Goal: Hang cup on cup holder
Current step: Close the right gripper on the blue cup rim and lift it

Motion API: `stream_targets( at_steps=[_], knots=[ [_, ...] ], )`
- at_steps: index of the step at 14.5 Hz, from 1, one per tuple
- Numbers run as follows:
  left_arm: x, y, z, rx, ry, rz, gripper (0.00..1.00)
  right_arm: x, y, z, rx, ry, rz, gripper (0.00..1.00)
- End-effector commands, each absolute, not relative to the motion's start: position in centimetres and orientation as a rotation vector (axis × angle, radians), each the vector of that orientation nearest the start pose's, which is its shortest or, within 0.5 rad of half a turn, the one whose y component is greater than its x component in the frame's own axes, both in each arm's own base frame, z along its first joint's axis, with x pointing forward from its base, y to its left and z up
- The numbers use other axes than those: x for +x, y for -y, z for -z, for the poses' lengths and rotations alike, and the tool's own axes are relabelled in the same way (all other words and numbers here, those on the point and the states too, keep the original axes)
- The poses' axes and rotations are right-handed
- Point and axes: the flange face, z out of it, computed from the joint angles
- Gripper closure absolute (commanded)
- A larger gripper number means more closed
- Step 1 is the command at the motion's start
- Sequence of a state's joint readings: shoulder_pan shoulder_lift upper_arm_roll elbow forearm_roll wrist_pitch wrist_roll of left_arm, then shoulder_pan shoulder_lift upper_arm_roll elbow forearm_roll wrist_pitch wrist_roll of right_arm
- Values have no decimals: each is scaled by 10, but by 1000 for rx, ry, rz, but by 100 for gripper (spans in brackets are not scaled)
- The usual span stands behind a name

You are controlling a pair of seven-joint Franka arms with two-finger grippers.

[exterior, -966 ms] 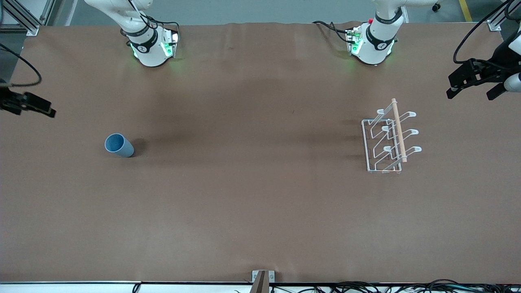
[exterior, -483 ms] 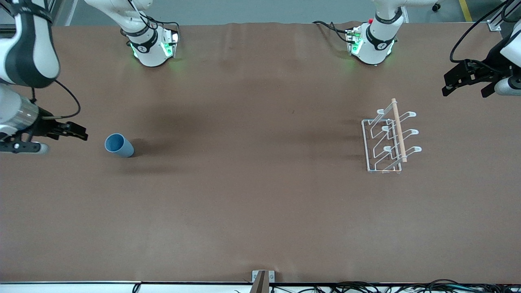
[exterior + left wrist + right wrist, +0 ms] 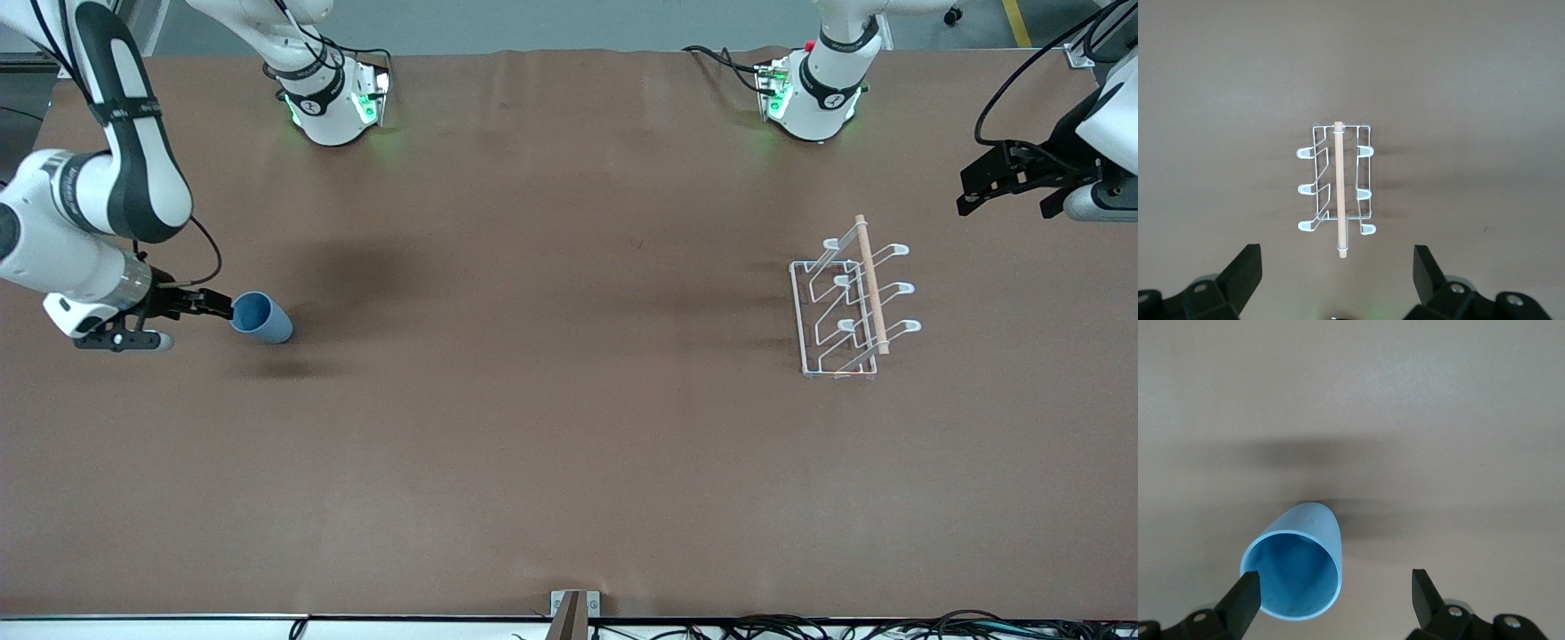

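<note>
Right end effector (image 3: 213,304) wide open, low beside blue cup (image 3: 260,317) at right arm's end of surface (image 3: 551,444), lined up to grab rim. Nothing held. Left end effector (image 3: 1013,182) wide open, waits high near cup holder (image 3: 849,307).
</note>
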State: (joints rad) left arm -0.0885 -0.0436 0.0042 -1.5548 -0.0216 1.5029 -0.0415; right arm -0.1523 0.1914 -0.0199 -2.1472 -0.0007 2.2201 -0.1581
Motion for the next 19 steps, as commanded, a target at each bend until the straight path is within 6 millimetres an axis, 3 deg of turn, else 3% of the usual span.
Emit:
stream_targets(
  at_steps=[1,4,8,11,14,17,19],
  knots=[
    [531,48,-651,-3155,-54,1,0,537,91,-282,-3117,3,-184,0],
    [534,49,-647,-3155,-57,-9,0,533,94,-257,-3119,70,-151,0],
    [535,48,-646,-3155,-57,-9,0,529,102,-241,-3113,77,-176,5],
    [539,46,-646,-3156,-49,15,0,527,99,-239,-3110,84,-190,37],
    [541,44,-643,-3155,-44,6,0,525,98,-236,-3106,82,-208,61],
    [540,46,-643,-3155,-49,6,0,523,99,-237,-3096,53,-221,97],
    [540,47,-646,-3156,-54,13,0,526,102,-240,-3096,40,-208,100]
  ],
)
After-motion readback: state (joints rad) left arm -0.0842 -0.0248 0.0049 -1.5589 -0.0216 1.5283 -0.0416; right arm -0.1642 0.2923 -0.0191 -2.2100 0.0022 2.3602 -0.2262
